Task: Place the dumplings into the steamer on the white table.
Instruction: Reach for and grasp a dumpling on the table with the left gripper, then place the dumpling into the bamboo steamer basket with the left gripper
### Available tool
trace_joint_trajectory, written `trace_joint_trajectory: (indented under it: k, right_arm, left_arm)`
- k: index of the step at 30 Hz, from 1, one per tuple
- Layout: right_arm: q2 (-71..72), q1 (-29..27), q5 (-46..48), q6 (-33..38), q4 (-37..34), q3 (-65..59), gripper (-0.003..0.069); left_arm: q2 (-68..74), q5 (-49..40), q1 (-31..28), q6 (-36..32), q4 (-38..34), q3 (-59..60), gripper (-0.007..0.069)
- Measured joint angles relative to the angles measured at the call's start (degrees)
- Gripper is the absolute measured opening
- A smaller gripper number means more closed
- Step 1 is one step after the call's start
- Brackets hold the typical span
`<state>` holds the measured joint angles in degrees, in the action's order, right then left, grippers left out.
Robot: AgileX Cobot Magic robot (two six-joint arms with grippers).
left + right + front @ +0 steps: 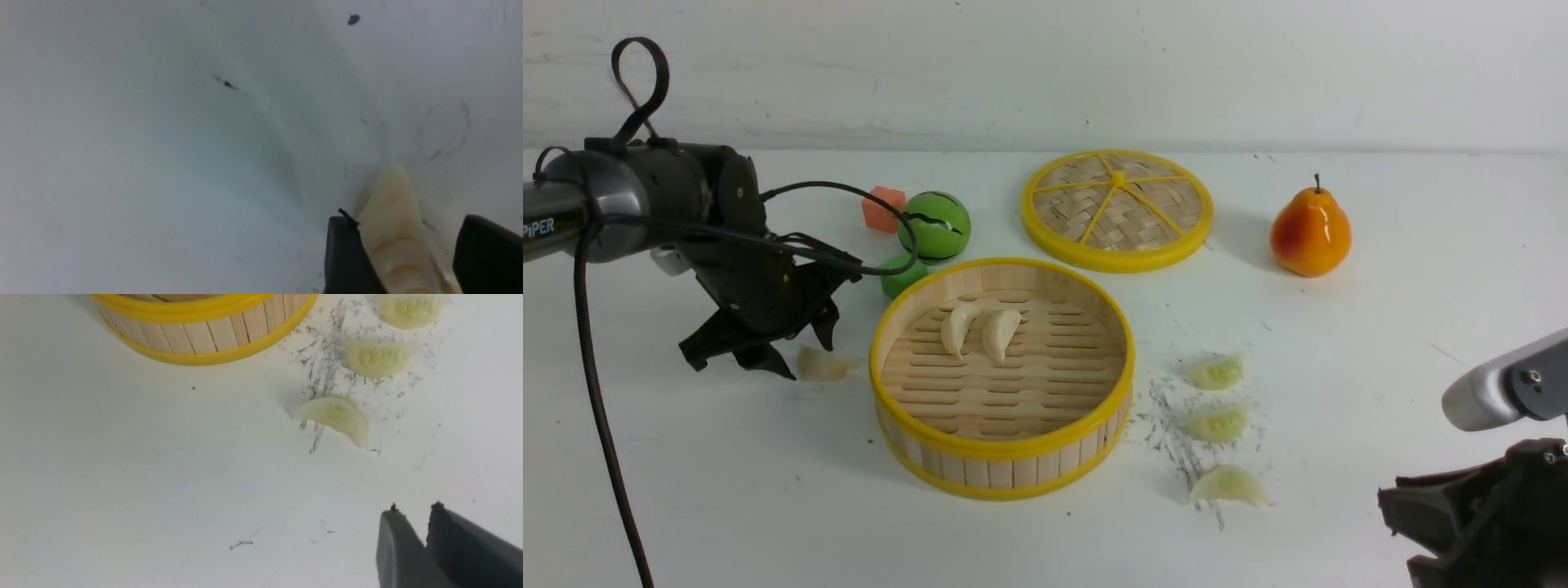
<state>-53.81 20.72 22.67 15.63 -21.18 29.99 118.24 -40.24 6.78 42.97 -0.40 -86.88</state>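
Two of six dumplings in the steamer, a third between my left jaws

I count six dumplings: three cream-white, three pale green. Two white dumplings lie in the one steamer, on its slatted wooden floor, its strip wall banded by two smooth yellow rims. The third white dumpling is on the white table, just beside the steamer on the left; its pleated body shows between the fingers of my left gripper, whose jaws are part open. I can't tell whether either finger touches it. The three green dumplings sit on the table right of the steamer, on and around one patch of dark scratches; they look translucent, crescent-shaped, the nearest one thinly curved.

My right gripper hangs at the near right, its fingertips close together with a narrow gap showing and nothing in it.

The only writing I can read is "PiPER", on my left arm. A black cable loops around that arm.

Behind the steamer I see one round lid, woven in a basket pattern with yellow spokes and rim, one green ball with black stripes, one orange-red block and a smaller green thing, partly hidden. One glossy orange pear stands upright, far right, with a dark stem.
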Motion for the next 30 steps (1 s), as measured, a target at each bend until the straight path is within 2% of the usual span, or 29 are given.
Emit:
trace_joint_trajectory:
  k: [6,9,12,20,25,30]
  right_arm:
    - [0.0,0.0,0.0,0.0,0.0,0.0,0.0116]
    - [0.0,0.0,-0.1,0.0,0.0,0.0,0.0116]
    - [0.0,0.0,-0.1,0.0,0.0,0.0,0.0118]
    - [0.0,0.0,-0.1,0.0,0.0,0.0,0.0126]
    - [0.0,0.0,-0.1,0.0,0.0,0.0,0.0126]
    - [0.0,0.0,-0.1,0.0,0.1,0.0,0.0127]
  left_arm:
    - [0.4,1.0,0.0,-0.8,0.4,0.0,0.0275]
    - [0.4,0.3,0.0,-2.6,0.0,0.0,0.0192]
    - [0.5,-0.1,0.0,-5.9,-0.3,0.0,0.0152]
    - [0.1,-2.4,0.0,-18.0,-0.3,-0.6,0.0103]
    - [-1.9,-9.4,0.0,-24.6,-0.7,-2.0,0.0088]
    - [-7.9,-14.1,0.7,-31.7,-5.3,-8.0,0.0086]
